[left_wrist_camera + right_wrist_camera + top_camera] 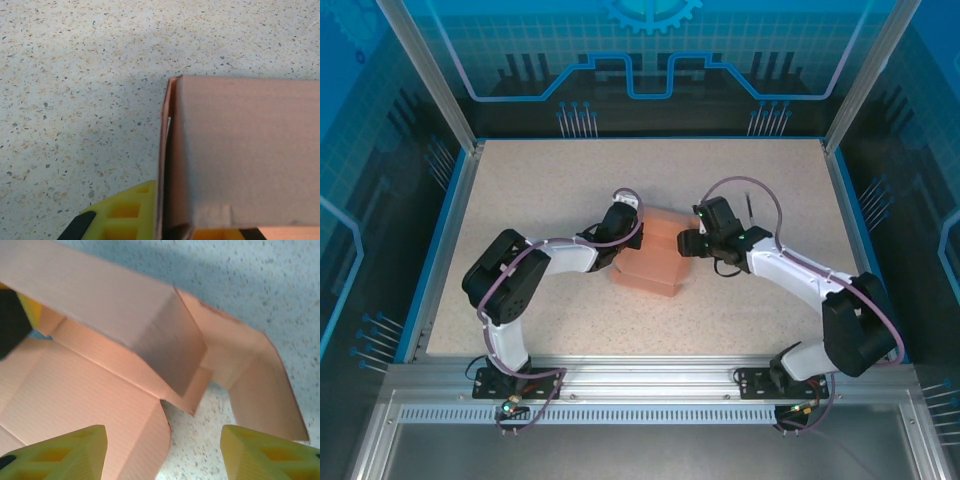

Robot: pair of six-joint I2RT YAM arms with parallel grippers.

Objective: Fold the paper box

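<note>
Salmon-orange card, the paper box [655,262], lies at the middle of the table [520,200] between both claws. Its long axis runs roughly 12 to 6 o'clock in the top view. The left gripper [623,232] sits at the box's 10 o'clock corner, clenched on an upright side wall. The right gripper [692,243] stands at the box's 3 o'clock side, released, with nothing between its fingers [65,450]. Judged the free arm for the next fold. The right wrist view resolves a raised panel and an unfolded end flap [260,385]; overhead these merge into one block.
</note>
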